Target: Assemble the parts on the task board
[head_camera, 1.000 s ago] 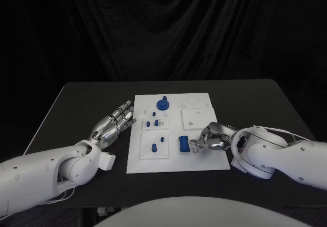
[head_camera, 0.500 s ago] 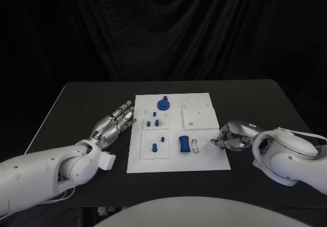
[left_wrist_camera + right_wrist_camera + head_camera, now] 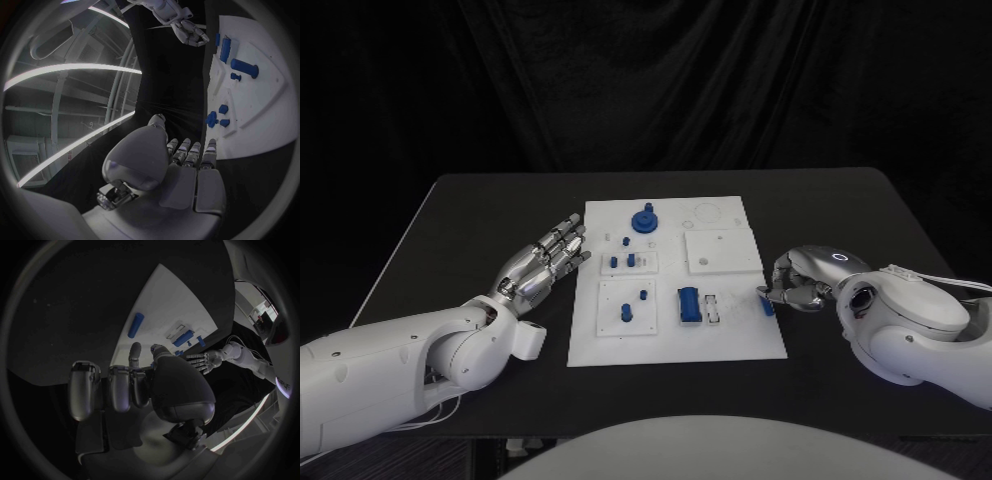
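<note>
We judge the small blue part (image 3: 767,302) lying at the task board's (image 3: 733,345) right edge light, rigid and slick, best pinched across its long sides, where our right hand (image 3: 798,285) curls its fingers beside it, their grip unclear.

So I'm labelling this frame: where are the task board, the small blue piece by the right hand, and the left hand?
task board (image 3: 733,340), head view, bare near corner of the white plate.
small blue piece (image 3: 767,303), head view, its middle, at the board's right edge.
left hand (image 3: 545,258), head view, middle of the hand.
</note>
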Controlling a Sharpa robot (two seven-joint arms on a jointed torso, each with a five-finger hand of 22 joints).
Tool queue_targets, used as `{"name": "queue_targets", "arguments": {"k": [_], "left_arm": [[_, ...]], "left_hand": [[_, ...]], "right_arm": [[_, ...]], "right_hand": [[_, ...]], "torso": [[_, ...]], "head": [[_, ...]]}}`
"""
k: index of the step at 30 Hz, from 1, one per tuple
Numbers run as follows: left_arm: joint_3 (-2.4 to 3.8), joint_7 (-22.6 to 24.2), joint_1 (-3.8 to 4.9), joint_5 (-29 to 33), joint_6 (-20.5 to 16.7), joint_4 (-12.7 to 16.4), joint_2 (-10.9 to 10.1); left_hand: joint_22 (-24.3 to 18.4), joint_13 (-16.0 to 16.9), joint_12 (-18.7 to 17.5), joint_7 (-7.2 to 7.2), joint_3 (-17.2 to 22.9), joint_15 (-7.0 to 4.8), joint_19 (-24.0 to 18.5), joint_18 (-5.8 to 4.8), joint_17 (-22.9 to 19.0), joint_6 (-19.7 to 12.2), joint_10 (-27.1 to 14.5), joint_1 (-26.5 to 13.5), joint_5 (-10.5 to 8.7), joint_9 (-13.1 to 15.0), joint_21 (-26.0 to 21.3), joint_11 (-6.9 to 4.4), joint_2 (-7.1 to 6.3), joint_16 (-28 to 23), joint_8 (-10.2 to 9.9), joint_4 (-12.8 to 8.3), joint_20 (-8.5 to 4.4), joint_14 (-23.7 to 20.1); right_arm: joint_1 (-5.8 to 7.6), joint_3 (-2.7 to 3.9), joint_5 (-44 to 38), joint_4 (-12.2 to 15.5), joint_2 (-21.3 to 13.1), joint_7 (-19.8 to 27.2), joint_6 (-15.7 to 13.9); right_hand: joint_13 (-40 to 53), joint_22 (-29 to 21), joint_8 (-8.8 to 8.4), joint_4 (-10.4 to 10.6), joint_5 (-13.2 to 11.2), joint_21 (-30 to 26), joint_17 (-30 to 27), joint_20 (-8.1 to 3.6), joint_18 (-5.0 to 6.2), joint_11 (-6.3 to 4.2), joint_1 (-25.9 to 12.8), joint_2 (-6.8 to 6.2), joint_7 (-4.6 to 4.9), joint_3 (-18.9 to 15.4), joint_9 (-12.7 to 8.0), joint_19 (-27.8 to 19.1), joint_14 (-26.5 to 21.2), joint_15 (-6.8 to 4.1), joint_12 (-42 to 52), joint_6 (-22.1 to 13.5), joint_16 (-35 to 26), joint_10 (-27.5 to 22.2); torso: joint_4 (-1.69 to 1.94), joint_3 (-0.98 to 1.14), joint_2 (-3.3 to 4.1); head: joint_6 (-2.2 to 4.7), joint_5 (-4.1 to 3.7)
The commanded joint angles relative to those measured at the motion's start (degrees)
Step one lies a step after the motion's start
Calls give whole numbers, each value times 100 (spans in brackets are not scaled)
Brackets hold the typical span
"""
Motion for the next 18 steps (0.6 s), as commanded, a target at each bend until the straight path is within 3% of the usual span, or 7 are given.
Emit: {"name": "queue_targets", "arguments": {"k": [1, 18], "left_arm": [[5, 461, -9, -11, 75, 4, 3], [5, 445, -19, -11, 117, -36, 31]], "left_hand": [[5, 5, 19, 27, 42, 36, 3, 50, 5, 6, 4, 79, 31, 7, 29, 54, 2, 9, 33, -7, 52, -15], [5, 6, 24, 45, 55, 42, 3, 49, 5, 19, 4, 95, 43, 10, 30, 63, 4, 9, 36, -16, 57, -13]], "right_arm": [[-9, -1, -311, -119, 73, -362, 283], [-70, -2, -333, -408, 318, -409, 560]], "right_hand": [[1509, 1235, -22, 38, 31, -49, 869, 10, -18, 2, 30, 42, 9, -20, -3, 273, 471, 0, 16, -50, -40, 618], [1509, 1219, -200, 45, -40, -101, 824, 39, -8, 38, -88, 107, 54, -88, -149, 249, 462, 32, 16, -87, -68, 618]], "torso": [[3, 0, 6], [3, 1, 7]], "head": [[-1, -6], [-1, -12]]}}
